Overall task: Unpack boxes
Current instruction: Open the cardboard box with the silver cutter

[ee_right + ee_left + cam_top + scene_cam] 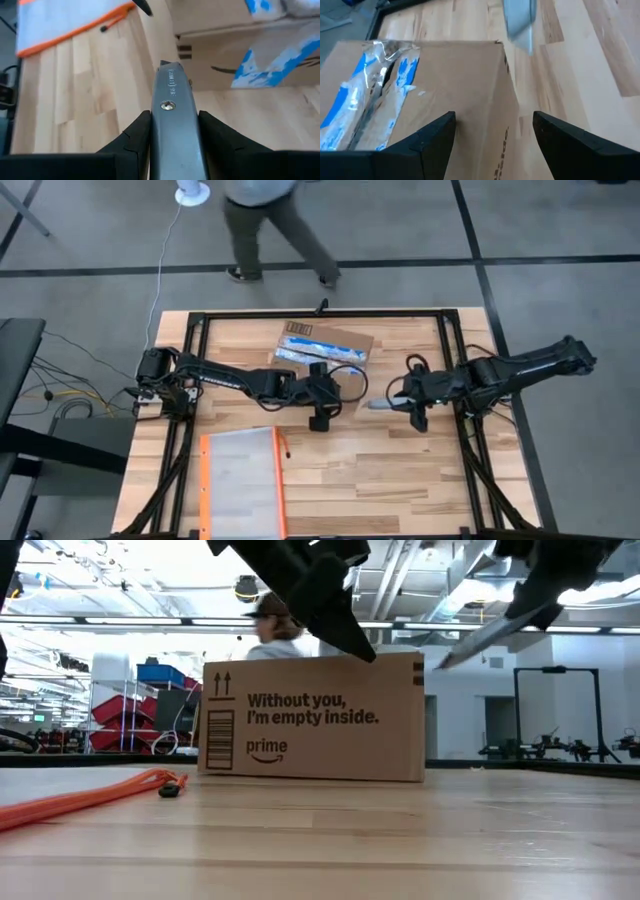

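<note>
The brown cardboard box (322, 343) stands on the table's far middle, with blue-and-white tape (365, 95) on its top and printed words on its near side (312, 718). My left gripper (494, 122) hangs open over the box's near right top corner, one finger to each side of it. I cannot tell whether it touches the box. My right gripper (402, 402) is to the right of the box, shut on a grey utility knife (170, 107). The knife's tip points toward the box. My right gripper pinches the knife's handle (172, 135) between its two fingers, one on each narrow edge. The knife lies along the fingers and sticks out past them toward the table's left. It is lifted clear of the table, its tip (442, 664) slanting down, level with the box top.
A clear pouch with an orange edge (240, 480) lies at the near left; its orange cord (90, 798) trails on the wood. A black frame (320, 312) rims the table. A person (265, 220) walks past beyond the far edge. Bare wood lies at the near right.
</note>
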